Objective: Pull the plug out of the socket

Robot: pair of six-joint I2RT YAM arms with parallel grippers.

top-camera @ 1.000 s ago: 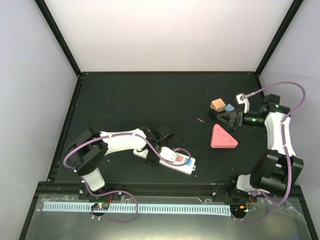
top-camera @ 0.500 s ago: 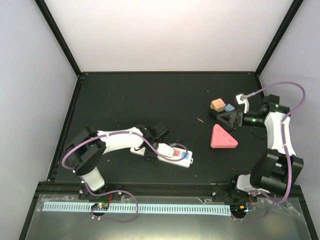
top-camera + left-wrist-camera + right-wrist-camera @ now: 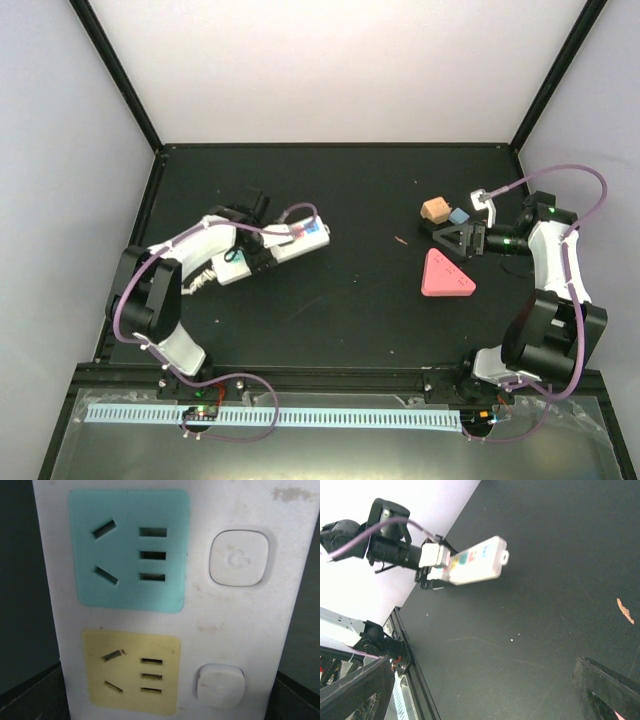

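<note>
Top external view: socket gripped toward 9 o'clock

The left hand (image 3: 256,257) is clamped across the long white socket (image 3: 292,242), a little toward 9 o'clock from the centre of the desk (image 3: 360,185). The strip's long axis runs from 8 to 2 o'clock. The left wrist view shows a teal outlet (image 3: 129,550) above a yellow outlet (image 3: 131,672), with dark fingers (image 3: 30,696) flanking the strip's sides. At 3 o'clock the right hand (image 3: 443,238) has its fingers spread apart, with a pink triangle (image 3: 447,275) near its 6 o'clock.
</note>
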